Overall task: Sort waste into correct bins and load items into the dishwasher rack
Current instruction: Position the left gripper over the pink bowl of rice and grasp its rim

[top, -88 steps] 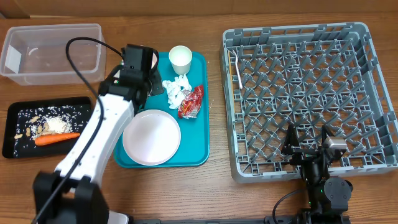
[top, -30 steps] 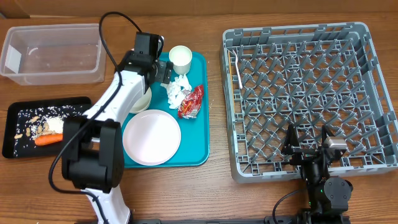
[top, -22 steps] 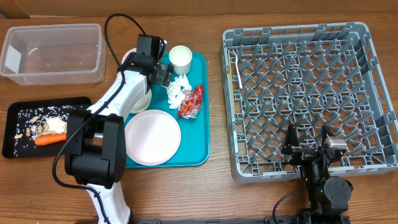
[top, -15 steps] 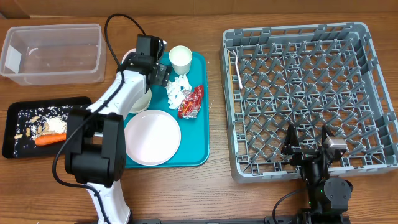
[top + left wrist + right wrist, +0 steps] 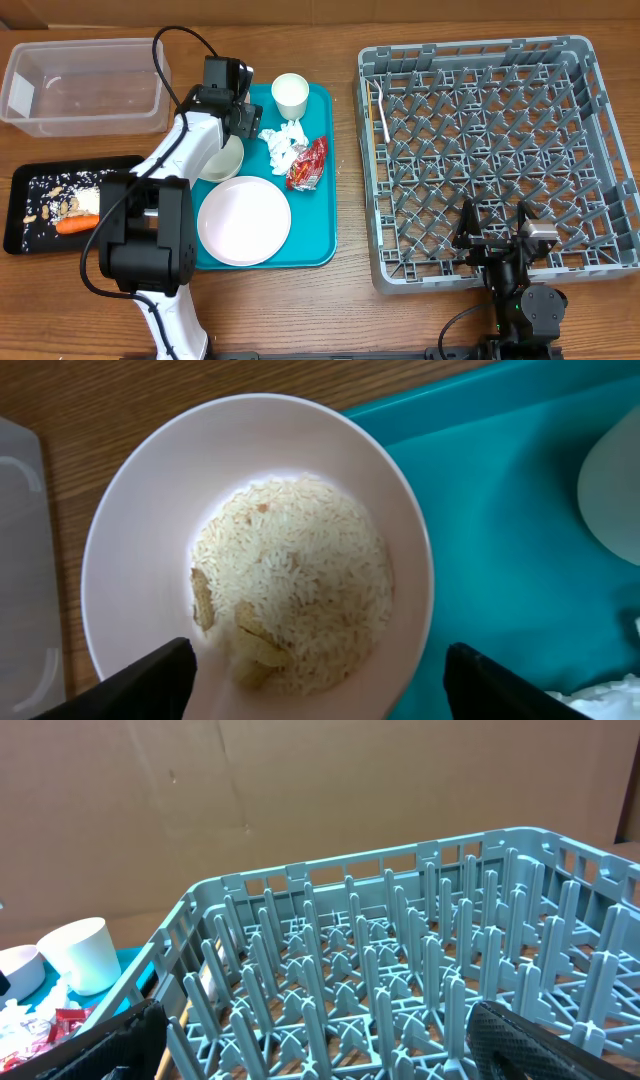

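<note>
A small white bowl (image 5: 150, 530) holding rice grains (image 5: 300, 580) and a few nuts sits at the teal tray's (image 5: 318, 225) left edge. My left gripper (image 5: 320, 690) hangs over it, open, one finger on each side of the bowl (image 5: 232, 158). On the tray lie the white plate (image 5: 243, 220), the cup (image 5: 290, 93), crumpled tissue (image 5: 284, 145) and the red wrapper (image 5: 308, 163). The black tray (image 5: 30, 190) holds a carrot stick (image 5: 75, 226), nuts and rice. The clear tub (image 5: 85, 85) stands behind it. My right gripper (image 5: 320, 1055) stays open over the rack's (image 5: 490, 160) front edge.
A thin utensil (image 5: 379, 110) lies inside the rack along its left wall. The left arm's black cable (image 5: 165, 60) loops over the clear tub's right end. Bare wooden table shows between the teal tray and the rack.
My left gripper has pulled back leftward from the tissue to above the rice bowl, and its jaws have opened wide. The right arm has not moved.
</note>
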You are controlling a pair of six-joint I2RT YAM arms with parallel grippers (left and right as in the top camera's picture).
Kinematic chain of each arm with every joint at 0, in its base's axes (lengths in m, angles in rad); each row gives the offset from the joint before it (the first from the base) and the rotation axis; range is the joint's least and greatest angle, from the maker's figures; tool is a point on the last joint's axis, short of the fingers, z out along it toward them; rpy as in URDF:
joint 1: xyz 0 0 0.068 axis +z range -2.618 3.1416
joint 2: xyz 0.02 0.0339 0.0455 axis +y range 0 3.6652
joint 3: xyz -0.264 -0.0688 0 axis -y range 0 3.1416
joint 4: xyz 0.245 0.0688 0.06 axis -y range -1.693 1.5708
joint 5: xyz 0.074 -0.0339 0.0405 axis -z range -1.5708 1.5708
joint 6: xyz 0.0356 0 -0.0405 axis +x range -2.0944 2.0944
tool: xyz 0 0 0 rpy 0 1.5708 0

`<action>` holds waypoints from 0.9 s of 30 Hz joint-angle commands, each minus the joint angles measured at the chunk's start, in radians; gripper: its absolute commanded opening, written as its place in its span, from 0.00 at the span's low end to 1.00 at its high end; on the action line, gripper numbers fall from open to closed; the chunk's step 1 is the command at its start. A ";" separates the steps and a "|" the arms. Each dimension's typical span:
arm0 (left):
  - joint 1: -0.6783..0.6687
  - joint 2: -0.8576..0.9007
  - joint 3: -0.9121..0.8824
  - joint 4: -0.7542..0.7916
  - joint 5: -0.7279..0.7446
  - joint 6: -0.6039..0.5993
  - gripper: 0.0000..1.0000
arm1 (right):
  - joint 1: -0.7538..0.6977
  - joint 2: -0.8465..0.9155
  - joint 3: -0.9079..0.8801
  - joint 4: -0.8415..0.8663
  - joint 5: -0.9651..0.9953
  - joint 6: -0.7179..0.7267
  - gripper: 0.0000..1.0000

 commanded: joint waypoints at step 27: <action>-0.006 0.069 0.013 0.006 0.074 0.002 0.61 | -0.002 -0.008 -0.011 0.005 0.013 0.005 1.00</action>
